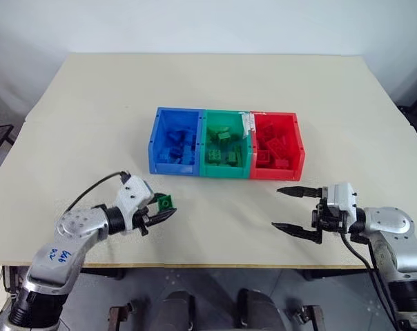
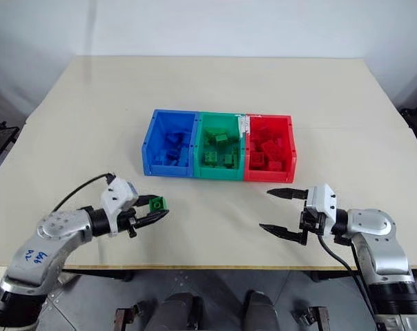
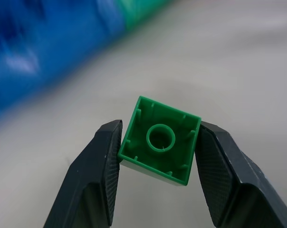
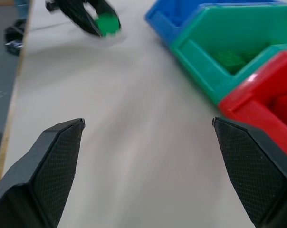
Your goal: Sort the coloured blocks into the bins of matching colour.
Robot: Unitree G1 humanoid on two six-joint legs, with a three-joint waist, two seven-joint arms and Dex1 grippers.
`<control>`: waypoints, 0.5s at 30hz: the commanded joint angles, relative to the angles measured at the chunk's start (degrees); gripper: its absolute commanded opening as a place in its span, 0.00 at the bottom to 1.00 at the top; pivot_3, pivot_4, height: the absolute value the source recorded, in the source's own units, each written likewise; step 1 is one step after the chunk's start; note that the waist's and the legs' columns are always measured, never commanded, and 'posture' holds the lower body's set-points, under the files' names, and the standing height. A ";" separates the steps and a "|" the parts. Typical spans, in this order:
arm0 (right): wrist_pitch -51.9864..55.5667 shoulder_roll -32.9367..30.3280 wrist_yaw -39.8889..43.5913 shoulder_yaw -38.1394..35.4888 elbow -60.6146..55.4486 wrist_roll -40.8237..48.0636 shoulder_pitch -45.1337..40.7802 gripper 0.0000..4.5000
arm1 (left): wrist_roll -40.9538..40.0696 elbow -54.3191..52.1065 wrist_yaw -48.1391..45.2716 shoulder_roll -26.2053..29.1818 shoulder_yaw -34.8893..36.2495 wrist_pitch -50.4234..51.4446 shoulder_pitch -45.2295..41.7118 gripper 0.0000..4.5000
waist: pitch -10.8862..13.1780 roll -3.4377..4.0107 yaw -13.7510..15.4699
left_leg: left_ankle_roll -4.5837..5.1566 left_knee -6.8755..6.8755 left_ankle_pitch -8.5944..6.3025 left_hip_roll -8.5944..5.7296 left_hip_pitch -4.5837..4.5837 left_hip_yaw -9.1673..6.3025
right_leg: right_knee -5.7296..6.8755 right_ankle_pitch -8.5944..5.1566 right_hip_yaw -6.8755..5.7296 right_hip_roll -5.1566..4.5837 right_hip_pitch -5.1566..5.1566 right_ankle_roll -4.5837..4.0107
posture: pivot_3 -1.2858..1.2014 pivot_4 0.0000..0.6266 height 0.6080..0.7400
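Gripping a small green studded plastic brick (image 3: 160, 141) between its two black fingers, the left gripper (image 1: 161, 211) hovers above the near left of the beige table (image 1: 215, 89). Near right, the right gripper (image 1: 293, 208) stands spread wide, empty. Farther, at the table's middle, sit three joined plastic bins (image 1: 226, 143): blue, green, red, each holding matching bricks.

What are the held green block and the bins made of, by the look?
Green block in the left pincer: likely moulded plastic, smooth with a slight sheen; hollow underside shows thin walls and a tube. Bins: likely rigid plastic, solid blue, green, red, thin uniform walls.
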 commanded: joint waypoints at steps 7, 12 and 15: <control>2.93 6.18 -16.34 -12.39 -12.09 5.83 8.47 1.00 | 7.16 24.80 -3.32 -12.39 -10.79 -11.42 -28.02 0.44 | -0.02 0.03 0.90 | 0.01 -0.02 0.01 -0.21 -0.03 0.18 | -0.03 0.02 -0.05 0.16 0.01 0.04 | 0.52 0.24 1.00; 1.25 7.37 -18.74 -13.55 -15.13 4.53 12.17 1.00 | 12.78 45.28 -2.83 -18.85 -13.63 -20.09 -39.65 0.44 | -0.02 -0.01 0.57 | 0.04 -0.05 0.02 -0.22 -0.05 0.72 | -0.13 0.04 -0.04 0.20 -0.03 0.08 | 0.52 0.24 1.00; 0.78 7.65 -19.39 -13.43 -16.49 4.32 13.82 1.00 | 13.36 52.10 -3.66 -21.07 -13.08 -22.58 -42.74 0.44 | -0.01 -0.02 0.11 | 0.05 -0.20 0.02 -0.20 -0.04 0.80 | -0.19 0.04 -0.03 0.20 -0.06 0.08 | 0.52 0.24 1.00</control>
